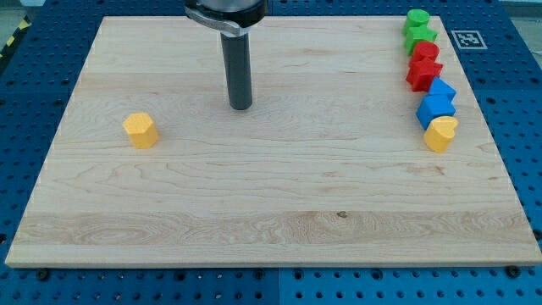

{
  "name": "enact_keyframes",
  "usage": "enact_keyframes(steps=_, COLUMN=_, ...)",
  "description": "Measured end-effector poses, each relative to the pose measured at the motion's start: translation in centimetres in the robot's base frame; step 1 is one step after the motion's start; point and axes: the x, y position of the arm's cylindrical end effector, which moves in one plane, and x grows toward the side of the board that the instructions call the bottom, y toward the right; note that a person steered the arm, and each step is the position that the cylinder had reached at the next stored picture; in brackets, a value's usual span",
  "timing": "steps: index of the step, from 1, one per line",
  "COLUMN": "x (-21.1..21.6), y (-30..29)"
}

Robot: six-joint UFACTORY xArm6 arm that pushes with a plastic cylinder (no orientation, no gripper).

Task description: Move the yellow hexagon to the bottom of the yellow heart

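Observation:
The yellow hexagon (140, 130) sits alone on the left part of the wooden board (271, 203). The yellow heart (440, 134) lies near the board's right edge, at the lower end of a column of blocks. My tip (240, 107) stands on the board at upper centre, to the right of and slightly above the yellow hexagon, apart from it. It is far to the left of the yellow heart. The rod rises straight up to the arm at the view's top.
Above the yellow heart, along the right edge, stand two blue blocks (436, 102), two red blocks (424, 66) and two green blocks (418, 29), touching in a column. A blue pegboard table (34, 68) surrounds the board.

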Motion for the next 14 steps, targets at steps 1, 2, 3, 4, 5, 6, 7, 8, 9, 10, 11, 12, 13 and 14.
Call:
enact_keyframes(steps=1, x=-1.1, y=-4.0)
enact_keyframes(steps=2, x=-2.3, y=-7.5)
enact_keyframes(steps=3, x=-2.8, y=-13.1)
enact_keyframes(steps=4, x=-2.1, y=-18.1)
enact_keyframes(steps=5, x=-0.1, y=-20.4)
enact_keyframes(steps=6, x=3.2, y=-20.4)
enact_keyframes(steps=7, x=4.0, y=-15.2)
enact_keyframes(steps=8, x=6.2, y=-12.5)
enact_keyframes(steps=9, x=7.2, y=-12.5)
enact_keyframes(steps=10, x=7.4, y=-12.5)
enact_keyframes(steps=11, x=7.4, y=-12.5)
enact_keyframes(steps=12, x=8.6, y=-10.5)
enact_keyframes(steps=13, x=8.6, y=-7.2)
enact_keyframes(steps=14, x=9.4, y=-4.8)
